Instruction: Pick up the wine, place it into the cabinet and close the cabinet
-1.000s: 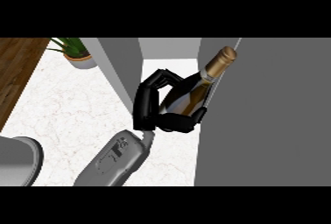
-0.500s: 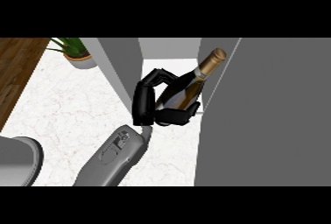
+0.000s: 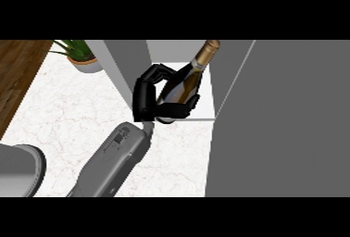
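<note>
Status: placement step in hand; door closing not yet done.

1. Hand. Only one hand shows, w/ grey forearm coming up from the lower edge, left of centre. Which arm it is cannot be read from this view alone; by approach side it is prob. the left. The other hand is not in view.

2. Fingers. Black fingers curl round the lower body of the wine; thumb side wraps the opposite flank. Grip sits low on the bottle, prob. so the neck stays free to enter the opening first.

3. Wine. Bottle is tilted, gold-foil neck pointing up and to the right in view, into the gap of the cabinet. Base is at or just above the front edge of the pale shelf; contact w/ shelf cannot be told.

4. Cabinet door. Large grey panel at right stands open, broad face in view, to the right of the bottle. Tilt likely keeps the bottle clear of it.

5. Surroundings. White marble desk below; potted plant at rear left, well apart from the hand.

6. Next (judgement): set bottle upright on shelf, release, withdraw, swing door shut. Risk: neck or forearm fouling the door edge.
</note>
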Action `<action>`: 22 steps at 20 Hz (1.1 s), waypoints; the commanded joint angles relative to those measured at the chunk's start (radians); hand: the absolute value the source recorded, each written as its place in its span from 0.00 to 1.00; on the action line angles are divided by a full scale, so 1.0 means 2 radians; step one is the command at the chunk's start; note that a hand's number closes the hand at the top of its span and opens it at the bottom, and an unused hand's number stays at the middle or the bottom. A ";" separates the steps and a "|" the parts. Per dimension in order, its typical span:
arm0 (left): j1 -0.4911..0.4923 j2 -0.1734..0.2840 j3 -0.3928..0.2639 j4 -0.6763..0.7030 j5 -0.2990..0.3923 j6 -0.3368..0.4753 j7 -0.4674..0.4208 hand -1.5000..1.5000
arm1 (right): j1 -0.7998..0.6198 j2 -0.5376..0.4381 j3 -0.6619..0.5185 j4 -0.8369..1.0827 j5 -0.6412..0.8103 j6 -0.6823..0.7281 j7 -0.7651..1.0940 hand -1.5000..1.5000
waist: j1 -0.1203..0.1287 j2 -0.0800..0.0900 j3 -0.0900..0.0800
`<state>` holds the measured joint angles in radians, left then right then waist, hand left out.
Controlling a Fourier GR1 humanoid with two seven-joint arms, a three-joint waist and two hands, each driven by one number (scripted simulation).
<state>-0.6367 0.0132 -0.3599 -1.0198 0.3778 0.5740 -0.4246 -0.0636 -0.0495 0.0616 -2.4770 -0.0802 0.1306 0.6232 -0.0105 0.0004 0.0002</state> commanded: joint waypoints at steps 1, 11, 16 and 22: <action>-0.025 0.003 0.045 0.068 0.009 -0.059 -0.029 1.00 | 0.006 0.007 0.003 -0.040 -0.022 -0.006 0.010 0.00 | -0.002 0.001 0.000; -0.101 -0.006 0.062 0.163 0.023 -0.048 -0.023 1.00 | 0.012 0.003 0.004 -0.064 -0.033 -0.011 0.040 0.00 | -0.005 0.001 0.000; -0.166 -0.006 0.082 0.234 0.052 -0.056 -0.039 1.00 | 0.008 0.007 0.002 -0.003 -0.031 0.009 -0.010 0.00 | -0.008 0.003 0.000; -0.171 -0.007 0.087 0.282 0.032 -0.033 -0.107 1.00 | 0.024 0.009 0.005 -0.025 -0.031 0.013 -0.004 0.00 | -0.011 0.003 0.000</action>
<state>-0.9490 0.0017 -0.1958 -0.5229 0.4463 0.4819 -0.5812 -0.0640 -0.0415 0.0560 -2.4764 -0.0937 0.1398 0.6302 -0.0299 0.0047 -0.0004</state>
